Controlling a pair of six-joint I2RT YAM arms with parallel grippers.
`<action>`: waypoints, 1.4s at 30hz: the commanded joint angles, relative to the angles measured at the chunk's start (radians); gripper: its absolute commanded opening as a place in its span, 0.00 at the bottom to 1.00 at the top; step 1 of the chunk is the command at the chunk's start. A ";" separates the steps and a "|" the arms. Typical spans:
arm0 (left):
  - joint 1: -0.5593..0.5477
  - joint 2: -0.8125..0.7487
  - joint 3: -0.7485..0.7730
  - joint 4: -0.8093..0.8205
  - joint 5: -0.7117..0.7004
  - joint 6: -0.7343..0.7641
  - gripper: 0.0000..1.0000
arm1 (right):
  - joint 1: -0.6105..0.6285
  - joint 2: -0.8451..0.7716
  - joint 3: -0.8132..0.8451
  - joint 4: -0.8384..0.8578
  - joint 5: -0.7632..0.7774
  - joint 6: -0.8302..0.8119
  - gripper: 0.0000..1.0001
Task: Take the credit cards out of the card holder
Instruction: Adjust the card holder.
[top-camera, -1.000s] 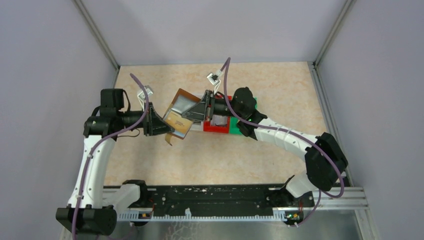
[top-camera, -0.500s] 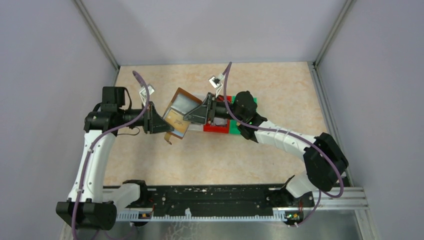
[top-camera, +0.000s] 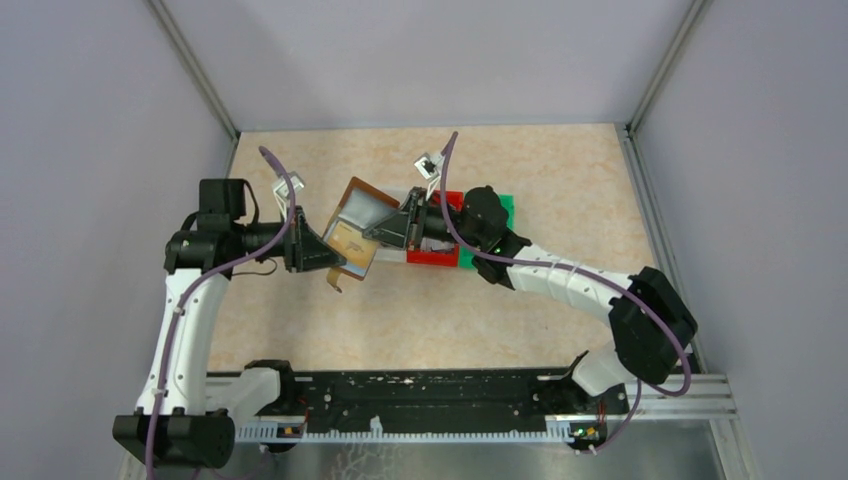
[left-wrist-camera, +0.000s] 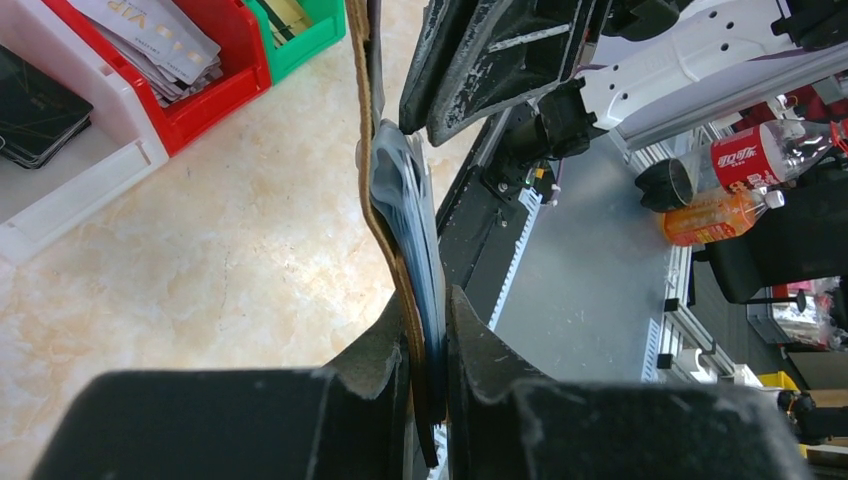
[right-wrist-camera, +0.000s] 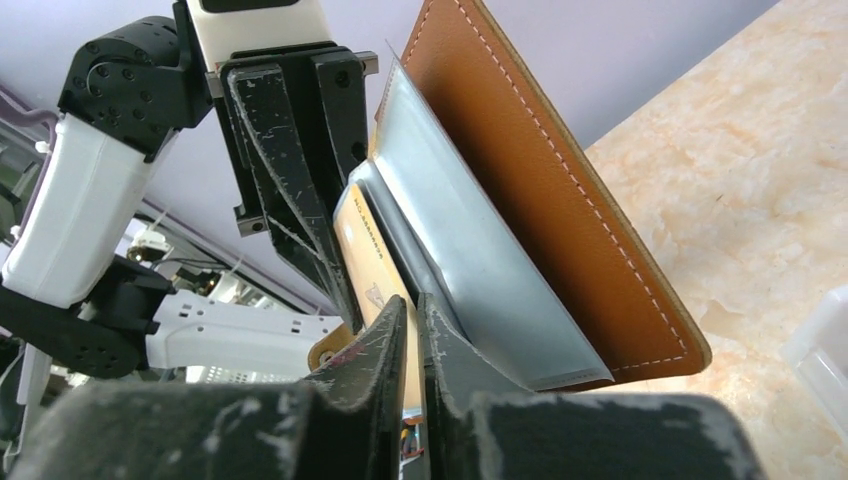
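The brown card holder (top-camera: 357, 222) hangs open above the table, its lower edge pinched in my left gripper (left-wrist-camera: 428, 312), which is shut on it. Pale bluish sleeves (right-wrist-camera: 462, 235) fan out from the leather cover (right-wrist-camera: 545, 185). A gold credit card (right-wrist-camera: 367, 255) sticks out of the front sleeve. My right gripper (right-wrist-camera: 412, 305) meets the holder from the right, and its fingers are shut on that gold card's edge. In the top view the right gripper (top-camera: 388, 230) sits against the holder's inner face. More credit cards (left-wrist-camera: 150, 30) lie in the red bin (left-wrist-camera: 215, 95).
A red bin (top-camera: 432, 254), a green bin (top-camera: 506, 206) and a white bin (left-wrist-camera: 70, 170) stand in a row under the right arm. A black card (left-wrist-camera: 35, 95) lies in the white one. Purple walls close in the table.
The right gripper's jaws parted and came together again on the gold card, and the arm shifted slightly left toward the holder. The left gripper kept its hold.
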 joint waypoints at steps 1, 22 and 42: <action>-0.003 -0.023 0.014 0.056 0.097 0.057 0.00 | 0.065 -0.033 0.044 -0.029 -0.066 -0.034 0.05; -0.003 0.058 0.088 -0.117 0.070 0.177 0.05 | -0.025 -0.108 0.037 -0.104 -0.022 -0.009 0.59; -0.003 0.072 0.147 -0.214 0.136 0.315 0.00 | 0.029 -0.151 0.356 -0.736 0.101 -0.635 0.84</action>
